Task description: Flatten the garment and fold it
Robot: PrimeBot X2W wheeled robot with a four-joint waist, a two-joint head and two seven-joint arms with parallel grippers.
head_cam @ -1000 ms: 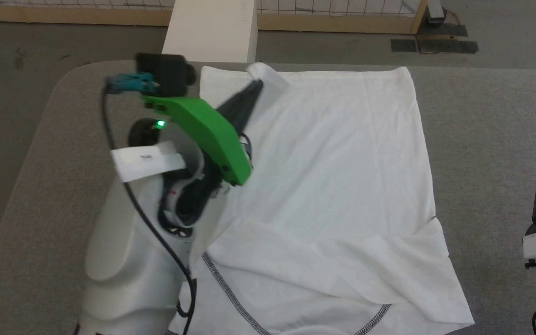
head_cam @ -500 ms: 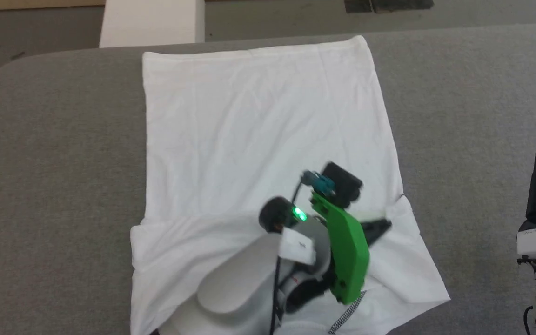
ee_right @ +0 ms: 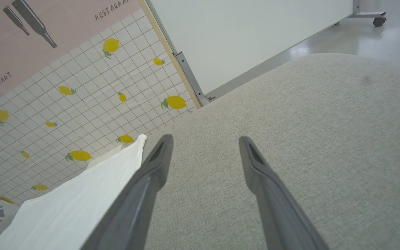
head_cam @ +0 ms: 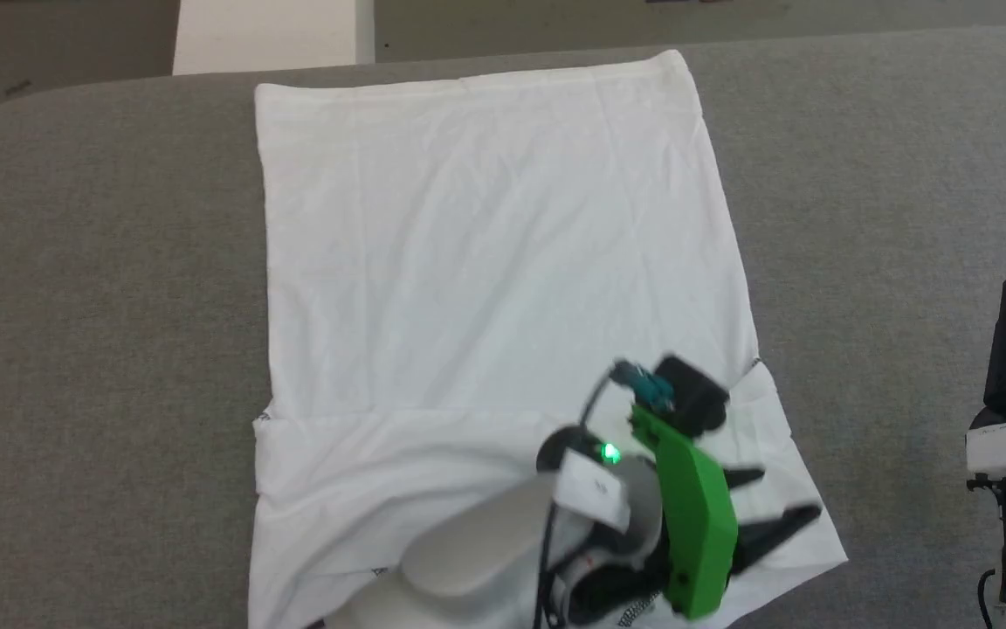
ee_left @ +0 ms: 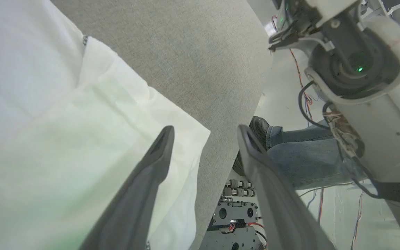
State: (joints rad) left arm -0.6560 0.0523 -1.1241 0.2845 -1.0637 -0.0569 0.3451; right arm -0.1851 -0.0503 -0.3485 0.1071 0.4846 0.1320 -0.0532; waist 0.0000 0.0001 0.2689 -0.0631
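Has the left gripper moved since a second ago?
Yes. The left gripper has crossed the large white thin-fabric shirt from its far left corner to its near right corner.

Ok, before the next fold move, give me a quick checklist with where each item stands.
1. Left gripper open, nothing held: ok.
2. Right gripper open above bare table, off the garment: ok.
3. Garment's far half lying flat: ok.
4. Garment's near edge smooth: cannot tell, the left arm covers much of it.
5. Surroundings free of people: not ok, a person's foot stands by the table's edge.
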